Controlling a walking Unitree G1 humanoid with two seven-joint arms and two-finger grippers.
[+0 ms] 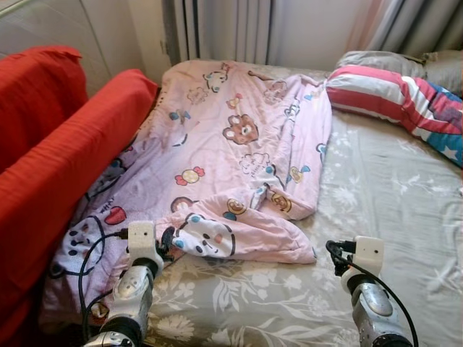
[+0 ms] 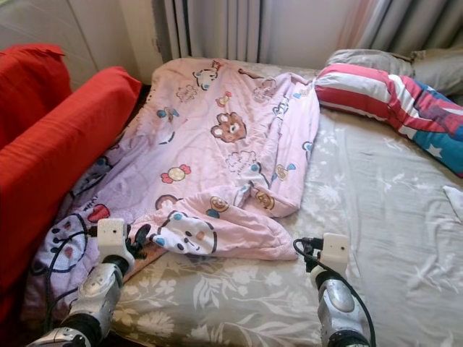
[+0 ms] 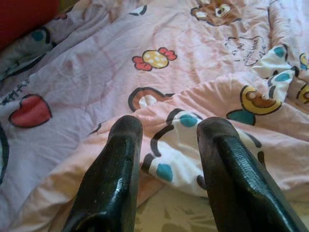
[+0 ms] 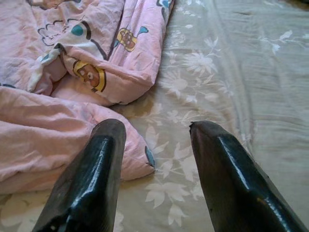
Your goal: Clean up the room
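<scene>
While both arms sit low in the frame, the left gripper has its fingers spread wide right at the folded near edge of the pink cartoon-print quilt, not holding anything yet. The right gripper, lower right, is also wide open over the grey floral bedsheet, just beside the quilt's corner. My guess at the risk: pinching only the top layer, or snagging the sheet too, so the fold drags lopsided. Further up, the quilt lies rumpled across the bed's left half, a red sofa at left, a striped pillow upper right, curtains behind.
</scene>
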